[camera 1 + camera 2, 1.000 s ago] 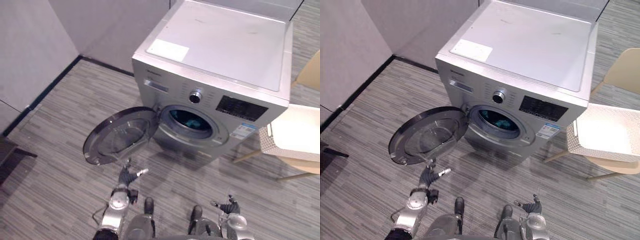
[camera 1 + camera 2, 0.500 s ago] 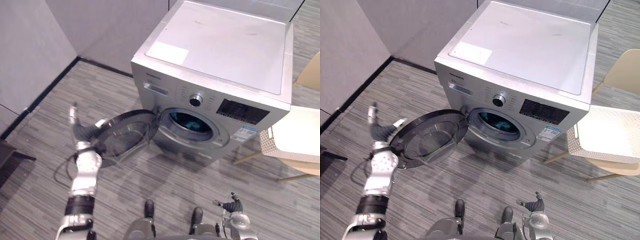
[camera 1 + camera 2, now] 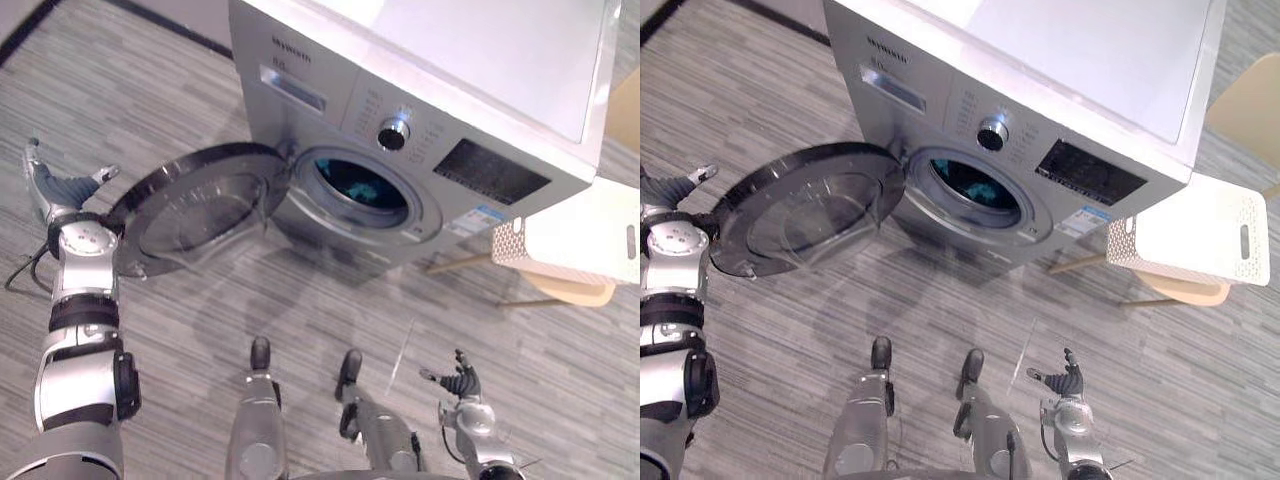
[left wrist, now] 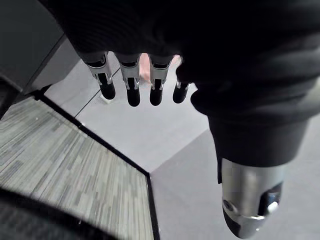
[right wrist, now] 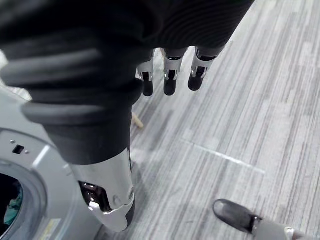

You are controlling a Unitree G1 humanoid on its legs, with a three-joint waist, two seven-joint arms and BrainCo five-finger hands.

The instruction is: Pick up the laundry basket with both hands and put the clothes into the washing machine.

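Left hand (image 3: 60,190) has swung up from below the washer door (image 3: 195,210) to just outside its free rim, fingers spread, empty. To close it you'd push toward the drum (image 3: 385,207). Right hand (image 3: 460,382) low, relaxed open. Teal clothes (image 3: 350,186) in drum; laundry basket (image 3: 565,235) on chair (image 3: 562,292), nearer right hand.

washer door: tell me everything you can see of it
The washer door is round, with a dark rim around a clear, bulging window. It stands wide open toward the robot's left, hinged at its right edge on the front of the washing machine. The left hand, fingers straight, is beside its outer rim; whether they touch cannot be told.
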